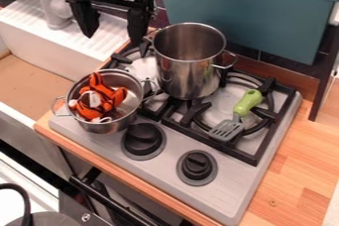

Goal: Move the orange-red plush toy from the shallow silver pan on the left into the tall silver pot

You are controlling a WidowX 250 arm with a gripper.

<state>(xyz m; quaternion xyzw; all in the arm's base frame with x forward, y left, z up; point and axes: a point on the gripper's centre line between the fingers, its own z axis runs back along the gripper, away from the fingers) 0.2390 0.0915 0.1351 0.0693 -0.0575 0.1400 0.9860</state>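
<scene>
The tool (111,21) hangs at the upper left of the view, its fingers spread wide with nothing between them; nearest it is a tall, cylindrical stainless-steel pot (190,71) (its lid off), to the tool's lower right in the view, on the black grate (244,155) by the back edge of the grey gas hob (225,193); a smaller, round steel pot (109,127) sits at the hob's front left corner, below the tool in the view, with an orange-and-black striped soft toy (100,96) inside; towards the hob's right edge lies a green-handled spatula with a grey slotted head (227,130), its long axis roughly along that edge, head towards the two black round knobs (143,139); wooden tabletop (301,165) borders the hob.
</scene>
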